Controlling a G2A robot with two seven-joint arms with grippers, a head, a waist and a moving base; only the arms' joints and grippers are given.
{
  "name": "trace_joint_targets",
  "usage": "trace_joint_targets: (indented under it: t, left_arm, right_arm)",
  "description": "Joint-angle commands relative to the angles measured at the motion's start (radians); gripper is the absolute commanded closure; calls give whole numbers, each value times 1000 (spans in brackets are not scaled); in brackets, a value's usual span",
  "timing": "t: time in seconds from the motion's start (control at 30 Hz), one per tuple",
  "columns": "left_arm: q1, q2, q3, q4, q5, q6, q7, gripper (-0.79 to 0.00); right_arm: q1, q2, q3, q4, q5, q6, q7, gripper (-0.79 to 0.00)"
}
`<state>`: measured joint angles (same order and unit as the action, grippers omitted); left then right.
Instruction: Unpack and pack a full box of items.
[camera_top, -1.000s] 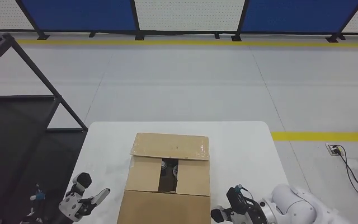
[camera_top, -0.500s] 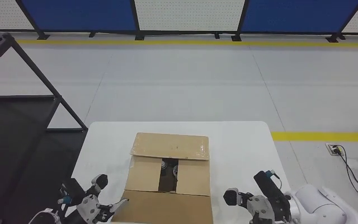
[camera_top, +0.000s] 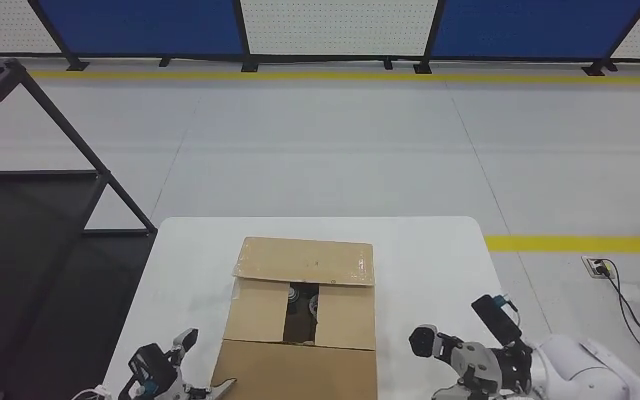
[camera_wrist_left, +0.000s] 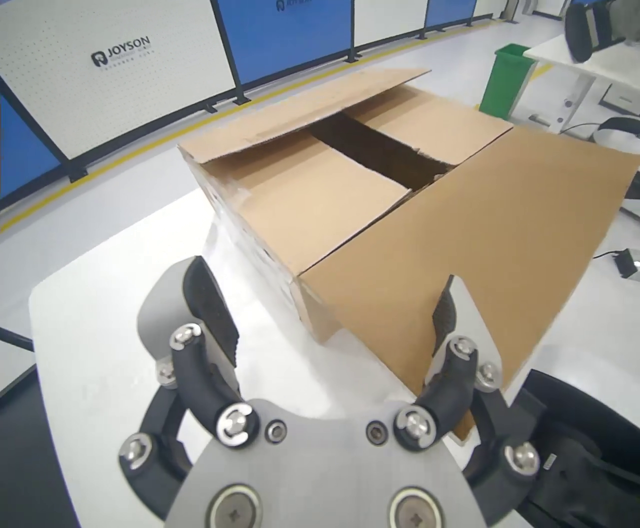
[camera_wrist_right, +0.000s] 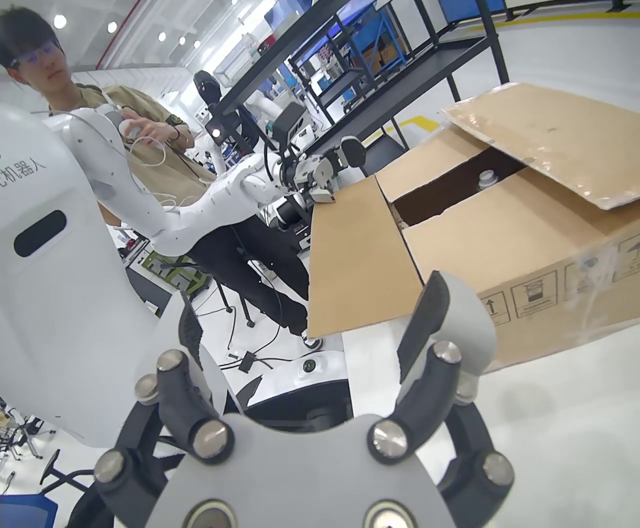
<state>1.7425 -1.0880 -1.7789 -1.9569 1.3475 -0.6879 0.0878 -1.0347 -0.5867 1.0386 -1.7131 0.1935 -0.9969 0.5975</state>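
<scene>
A brown cardboard box (camera_top: 300, 320) stands mid-table. Its far flap (camera_top: 305, 261) is lifted back and its near flap (camera_top: 297, 368) hangs out toward the robot. The two side flaps lie folded in with a dark gap (camera_top: 302, 302) between them, where bottle tops (camera_wrist_right: 486, 179) show. My left gripper (camera_top: 205, 362) is open at the near flap's left corner. In the left wrist view the left gripper (camera_wrist_left: 330, 315) has the flap's edge just behind one finger (camera_wrist_left: 450, 320); I cannot tell if they touch. My right gripper (camera_top: 458, 330) is open to the right of the box, holding nothing.
White table (camera_top: 430, 270) with bare room on both sides of the box. A black metal rack (camera_top: 60, 200) stands off the table's left. Blue and white partition panels (camera_top: 340, 25) line the back. A green bin (camera_wrist_left: 505, 75) stands on the floor beyond the box.
The left gripper has moved in toward the near flap's left corner. The right gripper has swung out to the right, away from the box. The box has not shifted.
</scene>
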Motion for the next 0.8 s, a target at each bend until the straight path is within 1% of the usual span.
trace_joint_targets:
  t: [0.0, 0.03, 0.4, 0.47, 0.57, 0.67, 0.73, 0.77]
  left_arm:
    - [1, -2, 22, 17, 58, 45, 42, -785]
    - [0, -3, 32, 24, 72, 60, 52, -785]
    - [-57, -10, 107, 99, 141, 199, 72, -785]
    - [-65, -11, 115, 110, 145, 217, 69, -785]
    - [-69, -11, 125, 115, 165, 233, 79, -785]
    - [-61, -10, 124, 113, 165, 221, 96, -785]
    - [-54, -9, 118, 111, 159, 207, 106, -785]
    - [-50, -8, 114, 110, 158, 200, 110, -785]
  right_arm:
    - [9, -9, -4, 0, 18, 79, -43, -785]
    - [14, -14, -9, -4, 36, 117, -56, -785]
    - [12, -15, -10, -5, 36, 122, -58, -785]
    - [9, -20, -21, -18, 57, 172, -61, -785]
    - [36, -36, -48, -32, 151, 281, -44, -785]
    - [81, -56, -78, -19, 318, 405, -6, -785]
    - [115, -71, -103, -2, 472, 483, 66, -785]
    - [122, -74, -105, 4, 496, 492, 80, -785]
